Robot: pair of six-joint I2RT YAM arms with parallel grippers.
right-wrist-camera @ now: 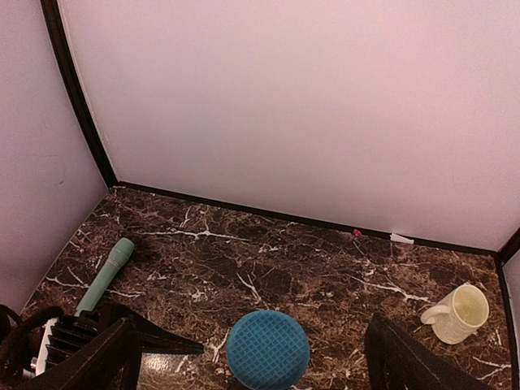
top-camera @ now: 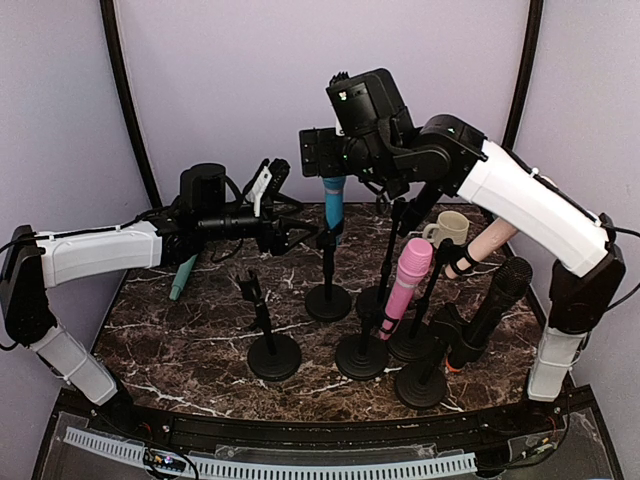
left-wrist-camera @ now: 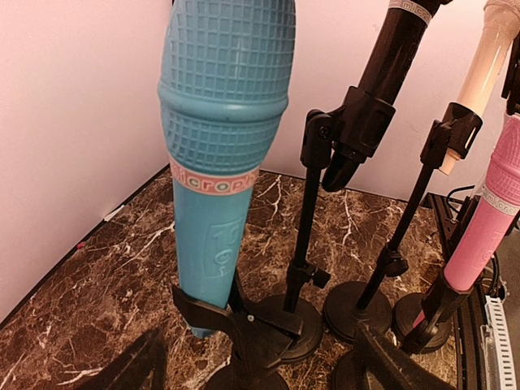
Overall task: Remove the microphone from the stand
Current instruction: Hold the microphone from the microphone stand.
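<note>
Right pincer (right-wrist-camera: 250,325) spread wide, flanking the round, gridded plastic head of the blue microphone (right-wrist-camera: 267,351), lower centre; left pincer (left-wrist-camera: 258,349) spread too.

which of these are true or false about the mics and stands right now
1. The blue microphone sits upright in its stand's clip. True.
2. The right jaws are shut on the blue microphone. False: the right gripper has its jaws open, one on each side of the microphone's head.
3. A teal microphone lies flat on the marble table. True.
4. The mug at the back is black. False: the mug is cream.
5. Every stand holds a microphone. False: the short stand at front left has an empty clip.
</note>
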